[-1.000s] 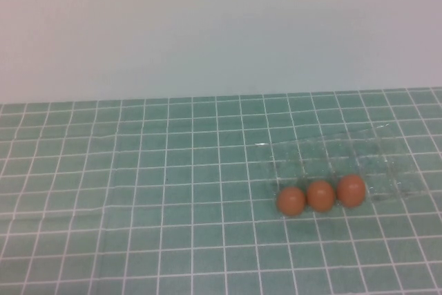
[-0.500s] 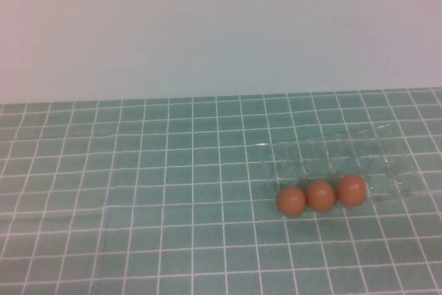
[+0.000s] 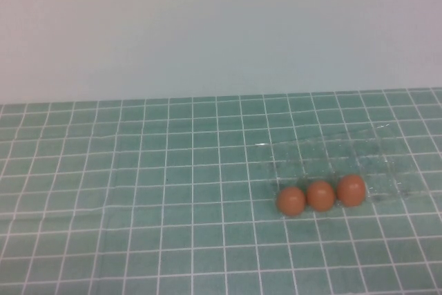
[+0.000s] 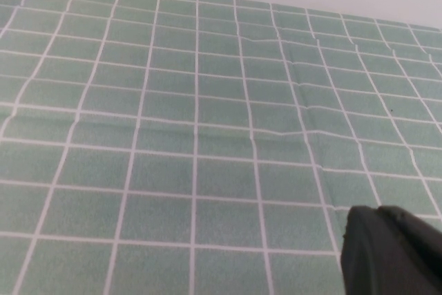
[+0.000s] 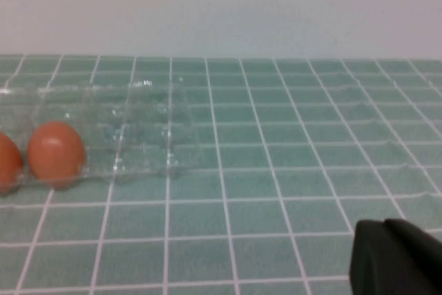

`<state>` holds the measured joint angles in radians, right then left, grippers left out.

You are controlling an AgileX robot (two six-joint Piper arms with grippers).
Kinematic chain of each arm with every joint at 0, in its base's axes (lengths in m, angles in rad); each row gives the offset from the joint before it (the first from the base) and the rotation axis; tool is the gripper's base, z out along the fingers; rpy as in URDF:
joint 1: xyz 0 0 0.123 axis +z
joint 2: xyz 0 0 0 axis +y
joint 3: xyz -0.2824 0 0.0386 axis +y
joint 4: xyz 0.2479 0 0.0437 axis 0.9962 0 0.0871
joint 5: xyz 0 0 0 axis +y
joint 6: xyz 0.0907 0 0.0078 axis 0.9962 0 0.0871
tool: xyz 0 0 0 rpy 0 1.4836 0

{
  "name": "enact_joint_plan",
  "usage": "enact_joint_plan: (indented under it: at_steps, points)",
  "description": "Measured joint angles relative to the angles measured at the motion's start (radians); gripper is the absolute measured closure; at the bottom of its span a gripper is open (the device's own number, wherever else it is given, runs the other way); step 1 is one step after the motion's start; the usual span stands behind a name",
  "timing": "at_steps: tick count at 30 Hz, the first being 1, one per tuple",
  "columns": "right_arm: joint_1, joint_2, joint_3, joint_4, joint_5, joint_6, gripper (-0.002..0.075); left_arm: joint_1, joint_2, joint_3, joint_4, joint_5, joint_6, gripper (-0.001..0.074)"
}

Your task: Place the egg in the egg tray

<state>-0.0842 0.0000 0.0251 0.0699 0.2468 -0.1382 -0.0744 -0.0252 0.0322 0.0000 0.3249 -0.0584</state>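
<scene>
3 eggs (image 3: 320, 195) sit in the near row of the egg tray (image 3: 376, 157) on the bench (image 3: 138, 191); fragile, smooth, best gripped gently across the middle. Left end effector (image 4: 390, 253) and right end effector (image 5: 397, 257): barely visible, opening cannot be told.

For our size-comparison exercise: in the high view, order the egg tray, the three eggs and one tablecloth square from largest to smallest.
1. Egg tray
2. Eggs: left, middle, right, too alike to rank
3. Tablecloth square, slightly smaller than an egg

Neither gripper shows there.
</scene>
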Motion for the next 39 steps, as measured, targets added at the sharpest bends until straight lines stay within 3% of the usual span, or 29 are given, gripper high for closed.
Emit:
enact_joint_plan:
  at_steps: [6, 39]
  points:
    - [0.002, -0.009, 0.000, 0.008, 0.117, 0.000, 0.0720, 0.000, 0.000, 0.000, 0.000, -0.002, 0.000, 0.0736]
    - [0.003, -0.009, 0.000, 0.010, 0.121, 0.000, 0.0722, 0.000, 0.000, 0.000, 0.000, -0.002, 0.000, 0.0736]
